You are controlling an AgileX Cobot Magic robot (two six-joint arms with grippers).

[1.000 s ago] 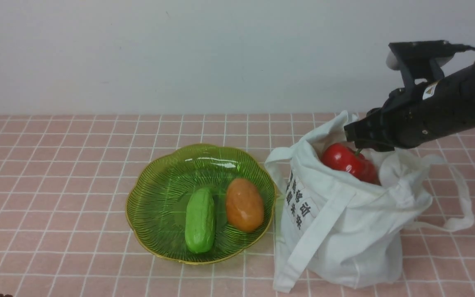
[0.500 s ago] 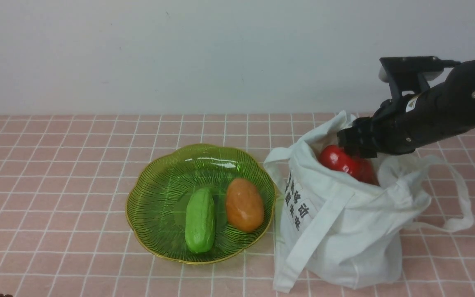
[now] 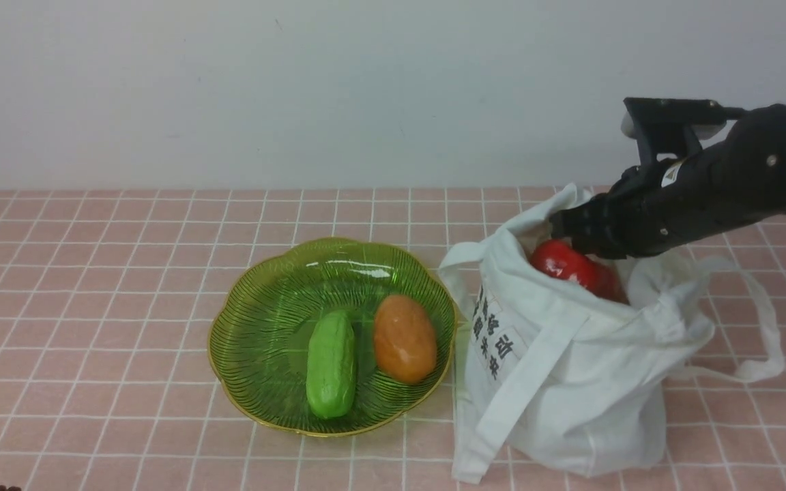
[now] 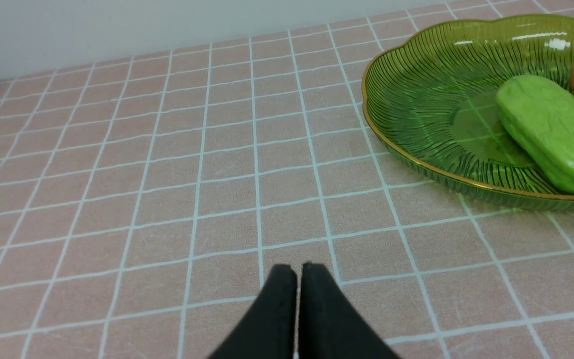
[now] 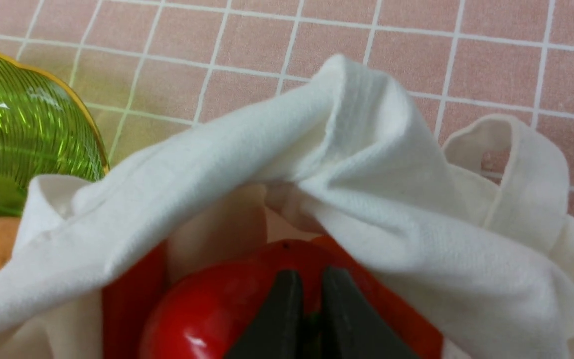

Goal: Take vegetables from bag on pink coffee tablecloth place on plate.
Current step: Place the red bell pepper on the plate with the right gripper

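step: grasping red bell pepper in bag | right jaws: narrow, pinching its stem; left jaws: together, holding nothing | next: lift clear, carry to plate

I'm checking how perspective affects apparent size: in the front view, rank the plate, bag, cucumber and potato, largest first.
1. Bag
2. Plate
Cucumber and potato: too alike to rank.

White grid lines cross the pink tablecloth; the pepper gleams red.
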